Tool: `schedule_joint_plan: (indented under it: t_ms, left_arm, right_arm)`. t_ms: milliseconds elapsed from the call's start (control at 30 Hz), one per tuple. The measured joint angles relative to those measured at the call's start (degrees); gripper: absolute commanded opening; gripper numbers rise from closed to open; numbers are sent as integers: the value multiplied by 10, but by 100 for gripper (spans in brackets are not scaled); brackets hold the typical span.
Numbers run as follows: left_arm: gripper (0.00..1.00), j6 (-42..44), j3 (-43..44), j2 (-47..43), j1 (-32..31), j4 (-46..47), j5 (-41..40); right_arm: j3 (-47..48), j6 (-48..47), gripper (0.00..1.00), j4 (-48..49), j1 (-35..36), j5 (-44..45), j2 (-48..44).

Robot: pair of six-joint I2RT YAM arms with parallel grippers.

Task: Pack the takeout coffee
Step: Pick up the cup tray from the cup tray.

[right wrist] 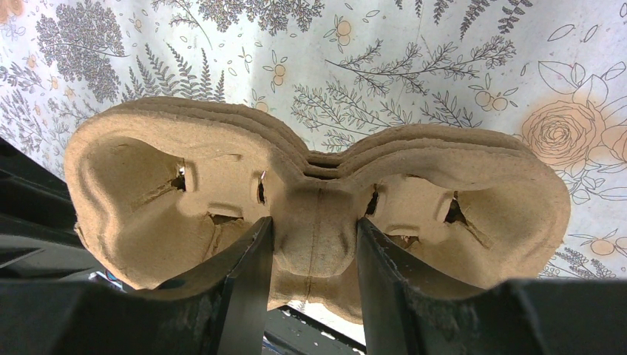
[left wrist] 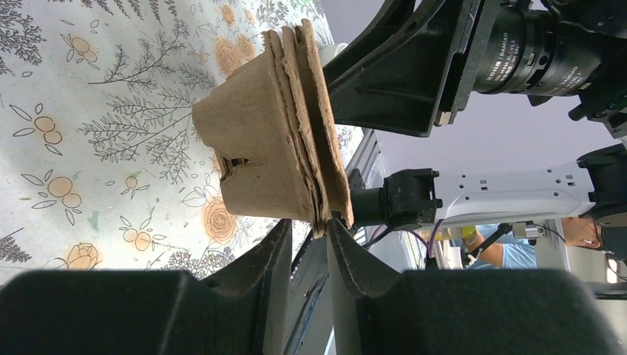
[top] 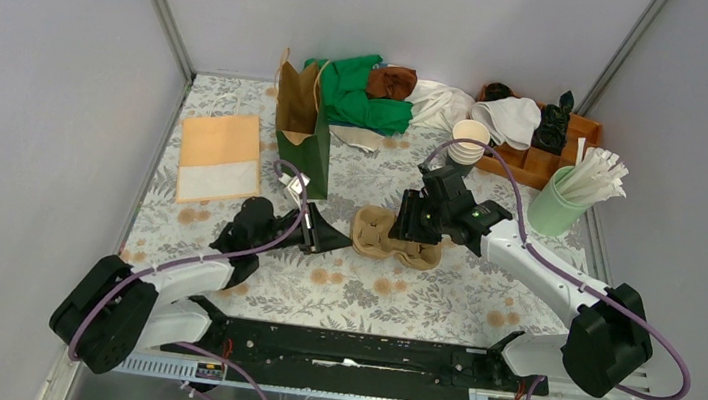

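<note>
Both arms grip the stacked pulp carriers (top: 378, 235) at mid-table.
The left gripper (left wrist: 310, 225) is closed on the rim at the stack's left end. The right gripper (right wrist: 314, 222) is clamped across the hump in the middle, with a finger pressed to each side of it. The stack is held above the flowered table (top: 340, 289), and a paper bag (top: 303, 129) stands upright just behind the left arm. The lidded coffee cup cannot be picked out in any view.

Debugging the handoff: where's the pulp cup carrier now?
Top view, mid-table: cup carrier is held up front-right of the green bag, left fingers at its rim, right fingers astride its centre.
</note>
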Motion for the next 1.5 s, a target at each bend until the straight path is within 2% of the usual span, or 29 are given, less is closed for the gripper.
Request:
schedule_joint_plan:
  t_ms: [633,667,867,1033,1267,1500]
  left_arm:
    - [30,-2,24,48,-3,22,14]
    - [28,-1,27,50,-3,20,14]
    - [0,20,47,72,-6,-28,1]
    - [0,41,60,109,-9,-76,-35]
    - [0,52,74,168,-13,-81,-54]
    - [0,70,97,177,-21,-126,-84]
  right_arm:
    - [0,-1,40,1,-2,-4,0]
    - [0,-1,40,0,-3,-3,0]
    - [0,-3,42,-9,-5,9,0]
    - [0,-2,44,-12,-5,19,0]
    - [0,-2,44,-21,-5,16,0]
    - [0,0,45,-21,-5,11,0]
